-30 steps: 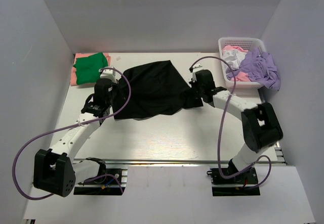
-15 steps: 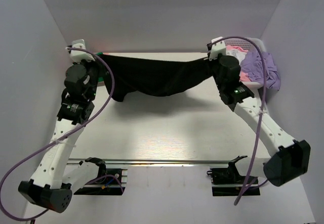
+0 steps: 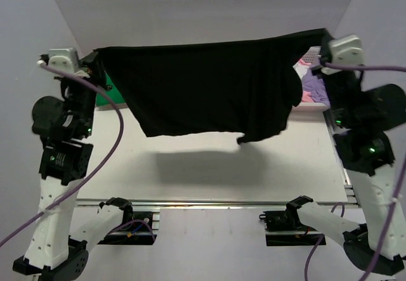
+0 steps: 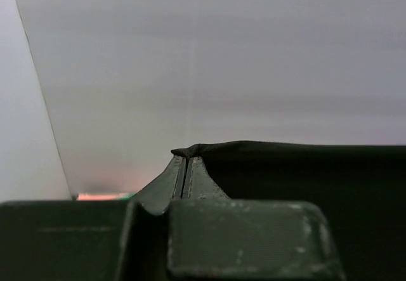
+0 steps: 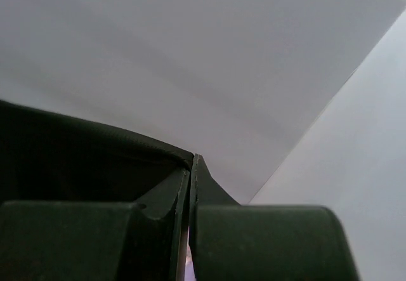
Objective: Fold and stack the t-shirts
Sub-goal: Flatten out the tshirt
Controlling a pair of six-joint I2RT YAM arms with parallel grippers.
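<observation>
Black tee (image 3: 209, 84) hangs spread wide in mid-air above the table (image 3: 209, 173), top edge taut, hem drooping at right. Left gripper (image 3: 94, 62) & right gripper (image 3: 325, 43) each pinch a top corner, jaws closed tight. Vs half a sec ago: lifted higher, stretched wider.

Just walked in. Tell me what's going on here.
Two robot arms hold a black t-shirt spread out in the air above the table. The left claw is shut on one upper corner and the right claw on the other. The cloth hangs like a curtain between them, its lower edge clear of the table. It is not folded yet. A green shirt lies at the back left, and a lavender shirt sits at the back right.
</observation>
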